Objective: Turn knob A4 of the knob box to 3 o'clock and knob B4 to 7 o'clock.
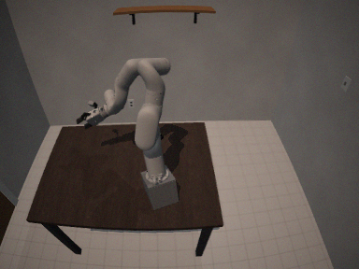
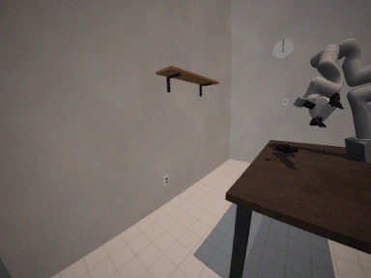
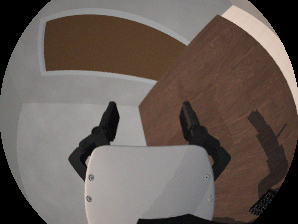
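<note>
The knob box is a small, flat dark thing on the brown table. In the exterior view the box (image 2: 284, 150) lies near the table's far corner. It shows faintly in the top view (image 1: 114, 134) and at the lower right rim of the wrist view (image 3: 266, 203). Its knobs, marks and names are too small to read. My gripper (image 1: 85, 115) is open and empty. It hangs high in the air over the table's back left corner, well above and apart from the box. It also shows in the exterior view (image 2: 319, 118) and in the wrist view (image 3: 149, 112).
The arm's grey base block (image 1: 160, 189) stands on the table near its front right part. A wooden shelf (image 1: 165, 10) hangs high on the back wall. The table's back left edge runs just under the gripper.
</note>
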Tool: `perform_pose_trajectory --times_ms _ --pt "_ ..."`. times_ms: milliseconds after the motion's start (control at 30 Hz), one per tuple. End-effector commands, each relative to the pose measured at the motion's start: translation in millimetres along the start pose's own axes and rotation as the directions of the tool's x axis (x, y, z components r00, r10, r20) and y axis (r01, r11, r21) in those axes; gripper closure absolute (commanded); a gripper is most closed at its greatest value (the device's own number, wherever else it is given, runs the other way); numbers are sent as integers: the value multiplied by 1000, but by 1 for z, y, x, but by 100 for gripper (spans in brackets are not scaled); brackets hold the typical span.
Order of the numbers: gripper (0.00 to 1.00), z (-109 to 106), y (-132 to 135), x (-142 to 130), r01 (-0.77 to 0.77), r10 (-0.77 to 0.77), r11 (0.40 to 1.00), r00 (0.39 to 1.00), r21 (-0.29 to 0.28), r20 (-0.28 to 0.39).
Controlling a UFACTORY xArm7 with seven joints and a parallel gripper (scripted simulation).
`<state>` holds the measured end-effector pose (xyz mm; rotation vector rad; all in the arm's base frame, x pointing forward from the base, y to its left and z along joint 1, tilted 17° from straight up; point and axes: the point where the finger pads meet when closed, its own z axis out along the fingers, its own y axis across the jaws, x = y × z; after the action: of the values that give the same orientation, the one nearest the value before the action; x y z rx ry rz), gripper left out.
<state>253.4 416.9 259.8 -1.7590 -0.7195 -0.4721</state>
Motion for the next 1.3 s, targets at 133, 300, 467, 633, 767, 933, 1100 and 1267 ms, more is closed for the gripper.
perform_pose_trajectory --times_ms 133,300,467,633,767,933,1100,1267 --pt "0 0 -1 1 2 -2 1000 1000 2 -2" --pt "0 0 -1 1 2 -2 1000 1000 2 -2" --pt "0 0 -1 1 2 -2 1000 1000 2 -2" --pt "0 -1 1 2 6 -6 1000 1000 -5 1" --pt "0 -15 32 -5 23 -19 996 999 -82 42" --pt "0 -38 74 -14 49 -30 981 995 -190 99" --pt "0 -52 96 -19 64 -32 967 991 -246 130" --pt "0 -84 138 -29 95 -28 930 981 -354 190"
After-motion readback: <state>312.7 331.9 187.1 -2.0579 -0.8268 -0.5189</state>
